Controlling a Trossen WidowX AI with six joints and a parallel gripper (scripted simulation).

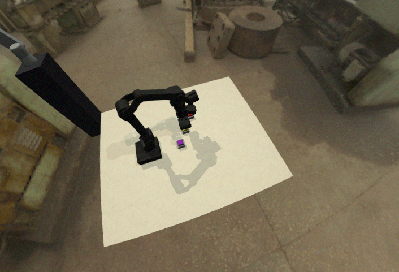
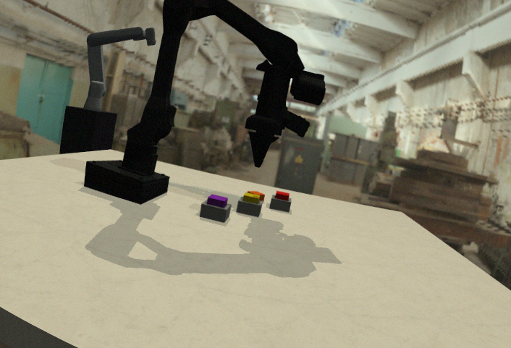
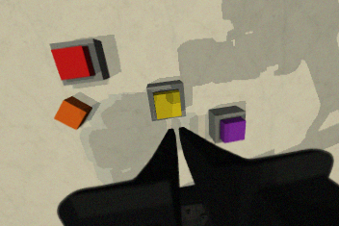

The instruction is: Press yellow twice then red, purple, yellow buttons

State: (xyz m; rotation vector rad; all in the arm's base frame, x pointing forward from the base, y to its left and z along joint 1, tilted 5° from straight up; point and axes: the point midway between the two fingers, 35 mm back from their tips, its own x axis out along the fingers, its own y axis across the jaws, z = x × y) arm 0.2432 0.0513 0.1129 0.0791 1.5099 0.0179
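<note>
The yellow button (image 2: 251, 197) (image 3: 168, 105) stands raised in its grey housing, between the other two buttons. The red button (image 2: 282, 196) (image 3: 71, 62) is on one side of it, partly behind the arm in the top view. The purple button (image 1: 180, 142) (image 2: 217, 200) (image 3: 232, 130) is on the other side, nearer the arm's base. Both stand raised. My gripper (image 2: 257, 166) (image 3: 176, 133) is shut and empty. Its tips hang well above the yellow button, touching nothing. In the top view the wrist hides most of the yellow button.
An orange block (image 2: 258, 194) (image 3: 72, 113) lies close behind the yellow button in the exterior view and beside the red button in the wrist view. The pale table top (image 1: 225, 178) (image 2: 247, 307) carries the arm's black base (image 1: 148, 154) (image 2: 124, 183) and the arm's shadows.
</note>
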